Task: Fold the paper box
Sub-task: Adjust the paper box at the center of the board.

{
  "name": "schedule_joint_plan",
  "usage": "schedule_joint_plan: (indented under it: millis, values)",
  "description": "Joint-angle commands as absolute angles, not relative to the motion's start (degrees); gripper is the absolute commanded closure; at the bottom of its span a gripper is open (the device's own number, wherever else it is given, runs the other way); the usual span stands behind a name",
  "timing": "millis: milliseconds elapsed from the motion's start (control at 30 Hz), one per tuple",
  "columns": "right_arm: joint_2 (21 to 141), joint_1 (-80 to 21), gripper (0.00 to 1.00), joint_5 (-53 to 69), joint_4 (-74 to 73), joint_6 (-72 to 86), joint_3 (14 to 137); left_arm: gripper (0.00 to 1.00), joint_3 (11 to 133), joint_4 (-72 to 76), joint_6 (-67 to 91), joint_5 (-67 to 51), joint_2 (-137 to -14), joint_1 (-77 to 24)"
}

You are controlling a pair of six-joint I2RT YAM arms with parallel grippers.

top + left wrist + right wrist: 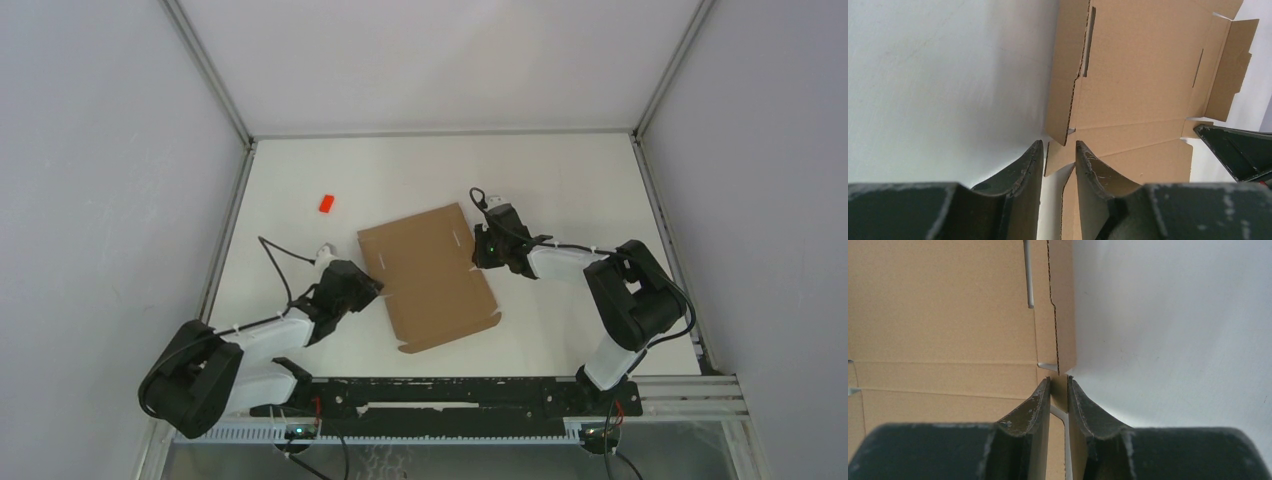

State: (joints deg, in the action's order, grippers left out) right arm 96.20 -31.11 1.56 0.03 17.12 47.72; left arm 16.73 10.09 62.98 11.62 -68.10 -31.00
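Between the right fingers [1038, 400] a side flap of the paper box [428, 275] sits pinched; left fingers [1030, 165] stand narrowly apart around the opposite flap's corner, grip unclear; sheet lies flat mid-counter [560, 180], long axis far-to-near, an arm on each long edge.

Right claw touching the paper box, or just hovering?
Touching. The right wrist view shows the right claw with its fingers on either side of a small edge tab of the paper box, and no gap shows on either side.
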Motion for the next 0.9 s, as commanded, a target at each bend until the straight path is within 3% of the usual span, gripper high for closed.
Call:
schedule_joint_plan:
  millis: [0,867]
  values:
    - [97.71,-31.71,0.75,1.57,-1.38,17.68,46.67,0.65,19.55,12.27,63.11,11.78,-68.42,-31.94]
    - [99.52,-31.68,0.75,2.10,-0.53,16.70,46.17,0.66,29.25,7.73,60.62,13.75,-75.24,-35.20]
